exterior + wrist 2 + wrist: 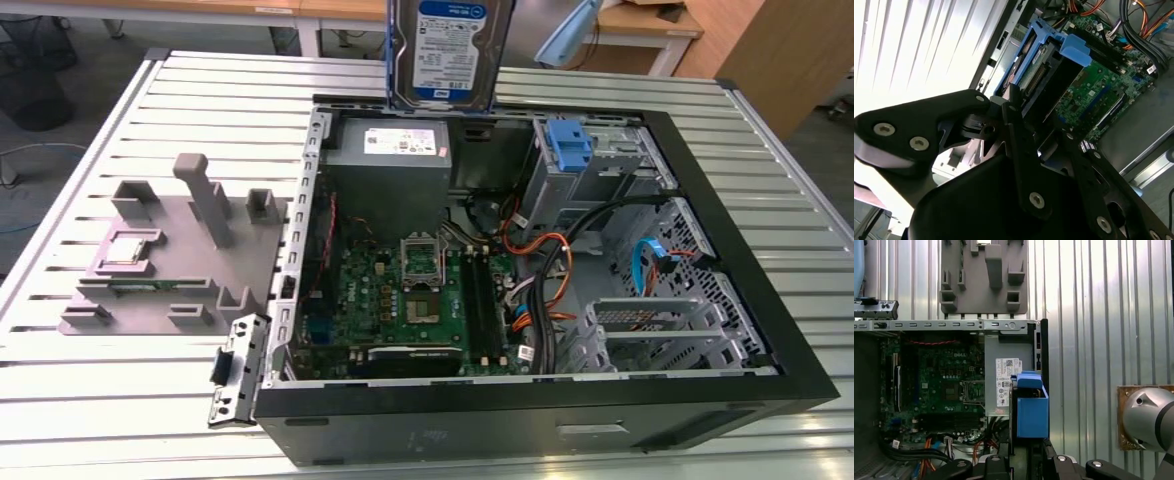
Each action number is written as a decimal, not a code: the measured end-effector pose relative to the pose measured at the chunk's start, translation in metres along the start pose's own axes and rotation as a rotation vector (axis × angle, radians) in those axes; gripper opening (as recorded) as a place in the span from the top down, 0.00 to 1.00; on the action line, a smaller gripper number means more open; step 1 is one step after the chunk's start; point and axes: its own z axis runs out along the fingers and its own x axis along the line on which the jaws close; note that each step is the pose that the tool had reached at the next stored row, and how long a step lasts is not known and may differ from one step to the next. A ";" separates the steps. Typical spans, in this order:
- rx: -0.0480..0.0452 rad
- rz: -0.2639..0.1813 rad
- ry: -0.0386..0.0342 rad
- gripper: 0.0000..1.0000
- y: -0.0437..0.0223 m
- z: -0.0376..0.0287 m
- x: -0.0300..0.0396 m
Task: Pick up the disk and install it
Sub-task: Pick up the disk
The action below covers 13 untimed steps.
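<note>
Holding disk (443, 50), tool (1038, 115) clamped, above computer case (534, 430)

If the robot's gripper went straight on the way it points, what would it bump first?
Probably the grey metal power supply box in the black computer case, hit by the blue-framed silver disk the gripper holds; depth is unclear.

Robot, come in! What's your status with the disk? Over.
Gripper shut on the disk. Disk upright, aloft over the power supply end of the open case. Cables loop near the blue bracket.
</note>
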 end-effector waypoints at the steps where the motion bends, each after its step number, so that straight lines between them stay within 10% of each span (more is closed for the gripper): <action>1: 0.0000 0.000 0.0000 0.65 0.0000 0.0000 0.0007; 13: 0.0000 0.000 -0.0001 0.65 -0.0003 -0.0004 0.0083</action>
